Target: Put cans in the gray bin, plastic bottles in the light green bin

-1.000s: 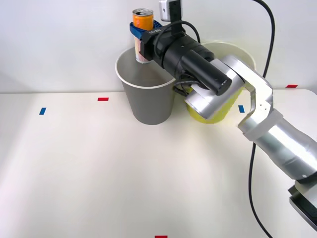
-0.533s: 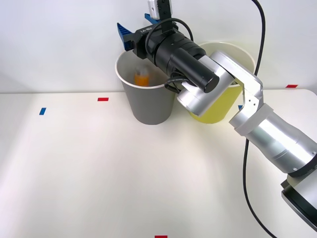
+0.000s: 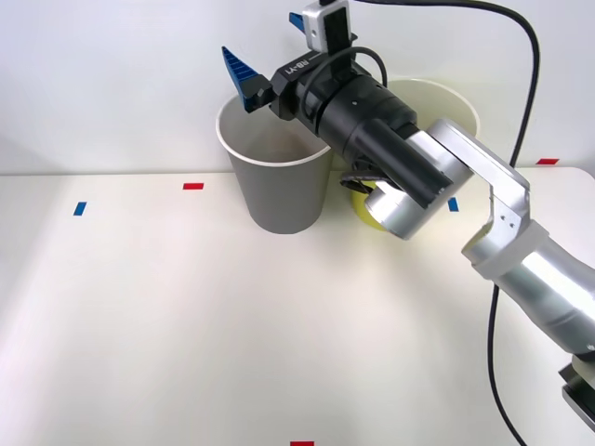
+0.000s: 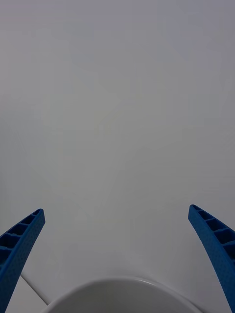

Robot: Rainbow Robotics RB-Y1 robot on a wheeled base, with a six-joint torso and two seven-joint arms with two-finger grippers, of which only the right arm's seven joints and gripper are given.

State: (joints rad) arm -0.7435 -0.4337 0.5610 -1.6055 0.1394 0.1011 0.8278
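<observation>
Over the gray bin: right gripper (image 3: 267, 46) held high above the rim, fingers spread wide with nothing between them.
Right gripper, wrist view: right gripper (image 4: 117, 259) shows its two blue ribbed fingers (image 4: 19, 249) at opposite corners, far apart, with plain pale wall between them.
Fingers, front view: one blue finger (image 3: 240, 74) juts out on the robot's left above the gray bin's back rim; the other finger's tip peeks out beside the wrist camera housing (image 3: 331, 28).
Gray bin: gray bin (image 3: 279, 190) stands upright on the white table (image 3: 186, 325) near its far edge, white rim up, open mouth facing the gripper; the curved pale rim (image 4: 122, 288) lies between the fingers in the wrist view.
Can: cannot tell where it lies; the part of the gray bin's inside that can be seen looks pale and bare, and its bottom is hidden by the wall.
Light green bin: light green bin (image 3: 446, 98) stands just beside the gray bin on the robot's right, largely covered by the arm; its white rim and a patch of yellow-green wall (image 3: 364, 209) are visible.
Right arm: dark wrist and silver forearm (image 3: 521, 269) reach in from the right, crossing in front of the light green bin.
Table marks: small red tape (image 3: 193, 186) and blue tape (image 3: 80, 208) lie on the table to the robot's left of the bins, well apart from them.
</observation>
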